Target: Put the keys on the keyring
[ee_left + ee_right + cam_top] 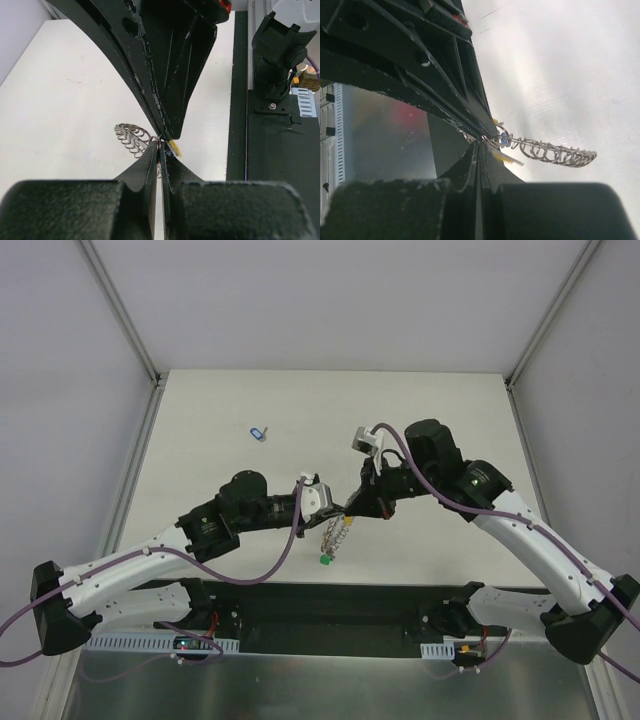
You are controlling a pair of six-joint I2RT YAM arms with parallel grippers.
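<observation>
From above, the two arms meet over the middle of the table (440,420); the left gripper (336,508) and the right gripper (354,508) come tip to tip, both with fingers pressed together; the keyring (337,534) hangs from that meeting point as a chain of silvery wire loops, with a green tag (325,561) at its lower end; whether that end touches the table cannot be told; a blue-tagged key (258,432) lies well apart, towards the far left.

In the left wrist view, the left gripper (159,150) is closed tight, pinching the edge of the keyring (131,137), whose loops fan out to the left of the tips; the right gripper (169,135) comes down from above, its tip touching the same spot; a yellow tag (175,148) shows just beside it.

In the right wrist view, the right gripper (480,146) is closed, its tip at the keyring's end; whether it grips anything cannot be told; the loops (552,152) stretch away to the right; a blue tag (504,142) and the yellow tag (512,159) sit by the tips.
</observation>
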